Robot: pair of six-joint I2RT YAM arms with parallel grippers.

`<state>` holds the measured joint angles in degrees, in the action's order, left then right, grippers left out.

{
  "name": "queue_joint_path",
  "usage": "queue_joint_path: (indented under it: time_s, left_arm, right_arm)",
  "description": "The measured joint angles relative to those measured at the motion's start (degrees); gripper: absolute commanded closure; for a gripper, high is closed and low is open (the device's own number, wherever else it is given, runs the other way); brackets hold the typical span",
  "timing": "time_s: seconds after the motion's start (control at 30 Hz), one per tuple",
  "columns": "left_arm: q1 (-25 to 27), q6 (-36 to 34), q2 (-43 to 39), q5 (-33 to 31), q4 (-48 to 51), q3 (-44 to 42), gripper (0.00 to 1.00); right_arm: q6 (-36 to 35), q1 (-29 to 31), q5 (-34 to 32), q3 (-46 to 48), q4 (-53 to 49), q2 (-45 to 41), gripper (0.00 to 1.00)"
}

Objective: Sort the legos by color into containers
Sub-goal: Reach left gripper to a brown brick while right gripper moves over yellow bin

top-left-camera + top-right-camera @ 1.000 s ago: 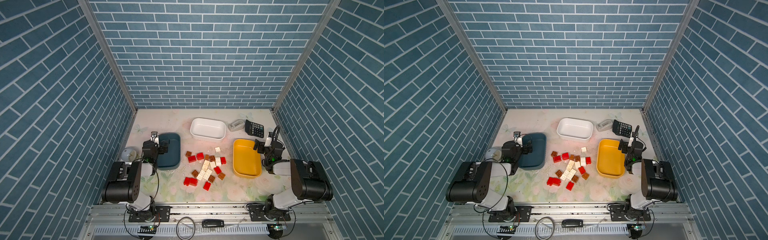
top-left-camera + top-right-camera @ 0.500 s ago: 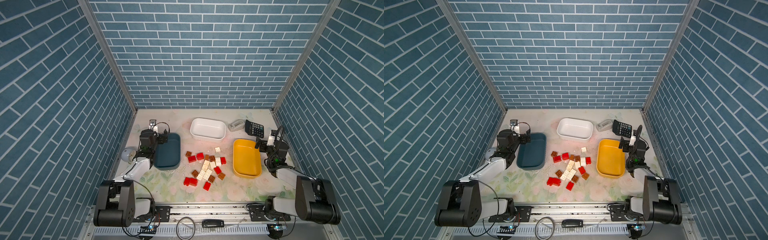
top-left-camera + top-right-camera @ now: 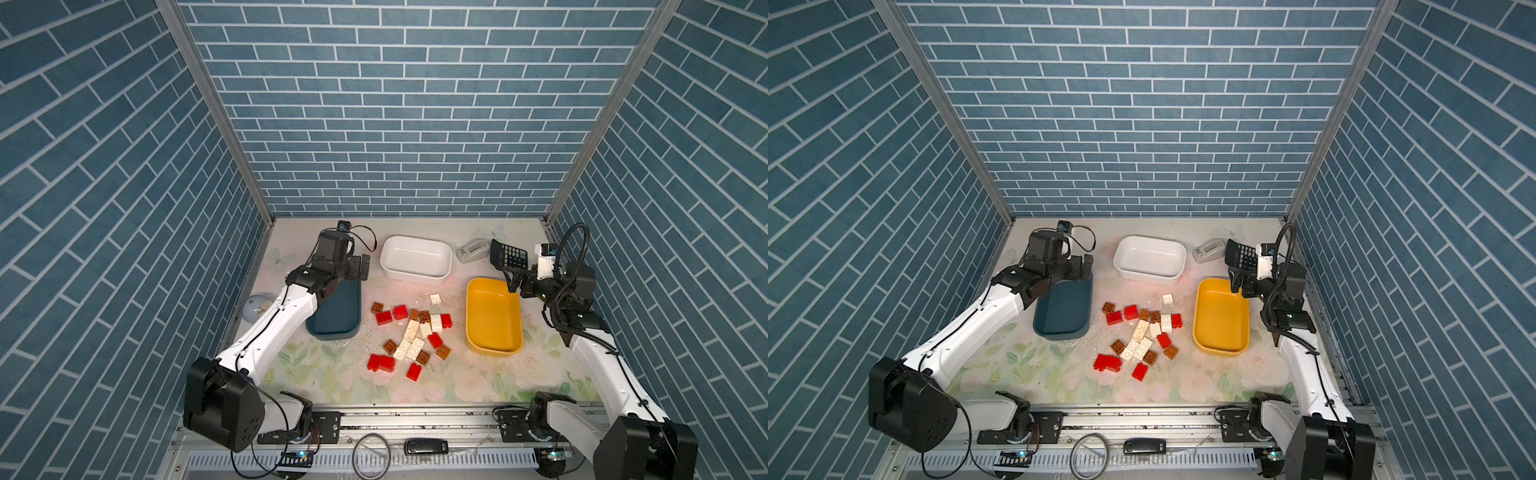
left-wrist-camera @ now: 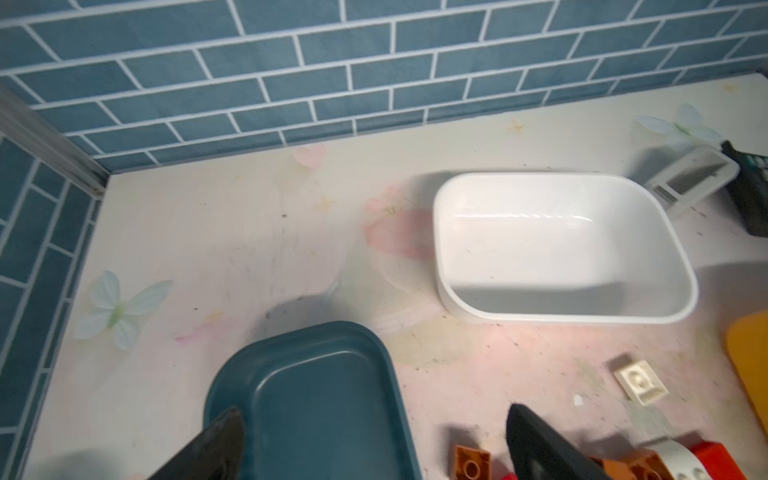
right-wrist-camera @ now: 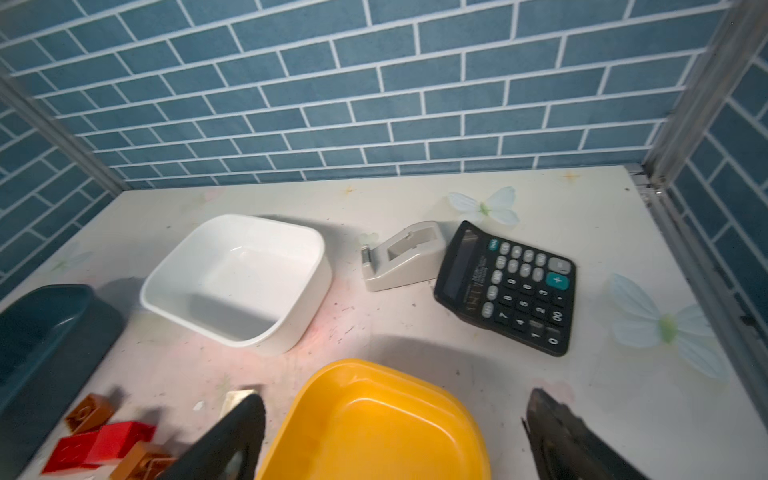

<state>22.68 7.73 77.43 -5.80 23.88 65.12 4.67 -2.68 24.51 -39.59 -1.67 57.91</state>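
Left wrist view shows the left gripper (image 4: 374, 415) with its jaws spread wide, gripping nothing, above the far end of the dark teal tub (image 4: 316, 399). Right wrist view shows the right gripper (image 5: 395, 397) just as wide and unloaded over the far end of the yellow tub (image 5: 374, 428). In both top views the legos (image 3: 411, 330), red, brown and cream, lie in a loose heap on the tabletop (image 3: 332, 374) between those two tubs, and the white tub (image 3: 415, 274) sits beyond the heap, nearer the back wall.
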Motion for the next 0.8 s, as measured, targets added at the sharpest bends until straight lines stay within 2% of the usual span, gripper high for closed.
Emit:
queue_joint_path:
  time_s: [0.23,0.37,0.57,0.8]
  left_arm:
    - [9.0,7.6,5.9,1.1,12.0,3.7,0.01]
    - [12.7,11.8,9.2,2.1,15.3,3.7,0.08]
    - [14.2,14.4,14.1,4.6,16.6,4.3,0.26]
    - [13.9,12.1,20.1,3.6,17.9,6.1,0.31]
  right_arm:
    - [0.0,4.4,8.2,-5.2,-18.1,-0.6,0.02]
    - [0.7,8.2,11.3,-6.9,-24.5,-0.5,0.01]
    - [2.6,12.6,12.5,-7.1,-27.5,-0.2,0.01]
    - [3.0,14.2,12.3,-7.1,-28.7,0.6,0.01]
